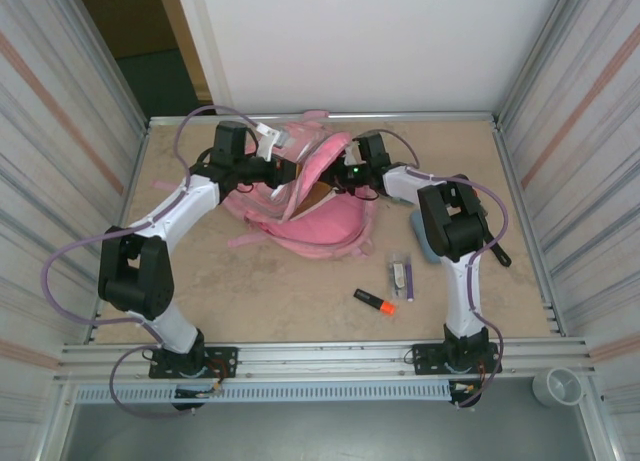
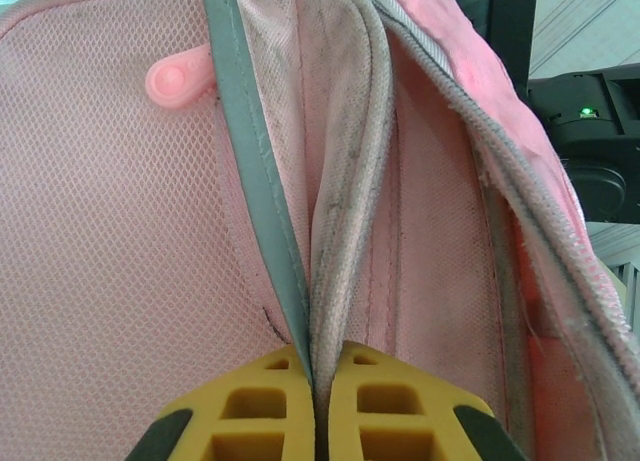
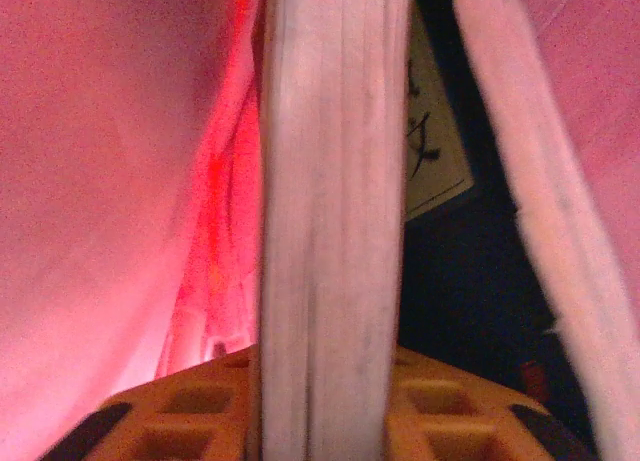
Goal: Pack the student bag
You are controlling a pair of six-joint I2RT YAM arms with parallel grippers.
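Observation:
The student bag [image 1: 320,219], a pink backpack, lies at the middle back of the table with its main opening spread. My left gripper [image 1: 274,167] is shut on the bag's rim. In the left wrist view its yellow fingers [image 2: 315,381] pinch the grey binding and zip edge beside pink mesh [image 2: 120,231]. My right gripper [image 1: 338,177] reaches into the opening from the right. Inside, its fingers [image 3: 325,381] flank a thick pale slab [image 3: 330,181] that looks like a book's page edge, with no gap showing on either side. Pink lining [image 3: 100,181] glows to the left.
An orange highlighter [image 1: 375,301] lies on the table in front of the bag. A small clear pack with a purple pen [image 1: 401,274] lies beside it. A blue-grey object [image 1: 421,237] sits under the right arm. Metal walls close in both sides.

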